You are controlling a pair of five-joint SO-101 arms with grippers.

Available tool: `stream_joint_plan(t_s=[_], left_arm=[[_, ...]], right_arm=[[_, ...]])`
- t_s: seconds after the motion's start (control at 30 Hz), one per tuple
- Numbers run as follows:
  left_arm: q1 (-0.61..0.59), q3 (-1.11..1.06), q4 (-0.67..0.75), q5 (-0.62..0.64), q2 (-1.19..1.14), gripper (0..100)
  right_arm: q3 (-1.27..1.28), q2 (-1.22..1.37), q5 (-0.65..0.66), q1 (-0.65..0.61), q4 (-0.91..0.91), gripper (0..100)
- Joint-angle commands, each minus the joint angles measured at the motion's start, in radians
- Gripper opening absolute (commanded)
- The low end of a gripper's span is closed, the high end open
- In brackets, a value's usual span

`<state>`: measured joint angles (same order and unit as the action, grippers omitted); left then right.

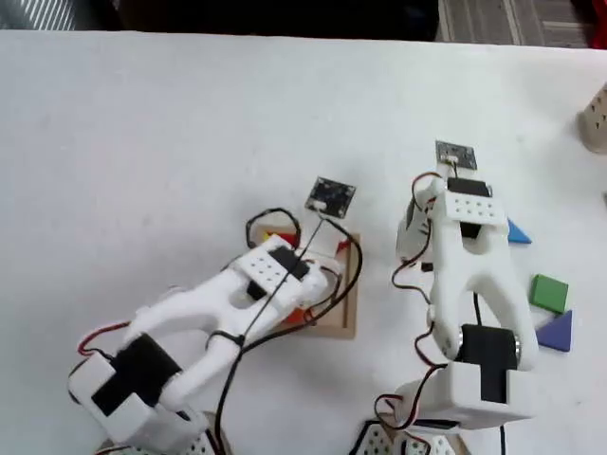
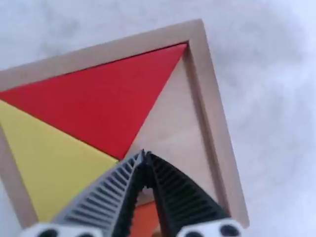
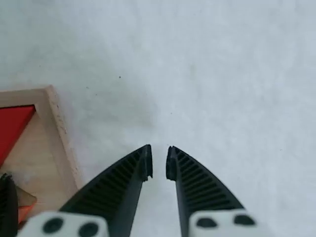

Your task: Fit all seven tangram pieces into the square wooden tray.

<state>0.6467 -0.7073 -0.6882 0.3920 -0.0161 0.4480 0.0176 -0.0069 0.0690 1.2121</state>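
Left wrist view: left fingers (image 2: 182,197) together over tray (image 2: 208,98) beside red triangle (image 2: 98,103); right wrist view: right fingers (image 3: 123,182) apart.

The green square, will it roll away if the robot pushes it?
Probably not: the green square lies flat with straight edges, so it should slide on the table, not roll. It looks like a stiff block, so it likely won't bend. Lying so low, it may be fiddly to pinch.

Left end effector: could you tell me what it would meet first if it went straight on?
Probably the bare floor of the square wooden tray, beside the large red triangle; depth is unclear.
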Motion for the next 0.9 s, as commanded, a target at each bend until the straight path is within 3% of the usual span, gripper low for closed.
stream_joint_plan(t_s=[0.0,0.5,0.67,0.87], left_arm=[[0.005,0.044,-0.018,-0.011,0.036,2],[-0.001,0.107,-0.020,-0.011,0.039,2],[-0.002,0.075,-0.052,-0.011,0.163,2],[-0.160,-0.037,-0.054,-0.011,0.403,2]], right_arm=[[-0.003,-0.044,0.005,0.001,-0.012,5.6],[-0.003,-0.044,0.005,0.001,-0.013,5.6],[-0.003,-0.044,0.005,0.002,-0.013,5.6],[-0.003,-0.044,0.005,0.007,-0.013,5.6]])
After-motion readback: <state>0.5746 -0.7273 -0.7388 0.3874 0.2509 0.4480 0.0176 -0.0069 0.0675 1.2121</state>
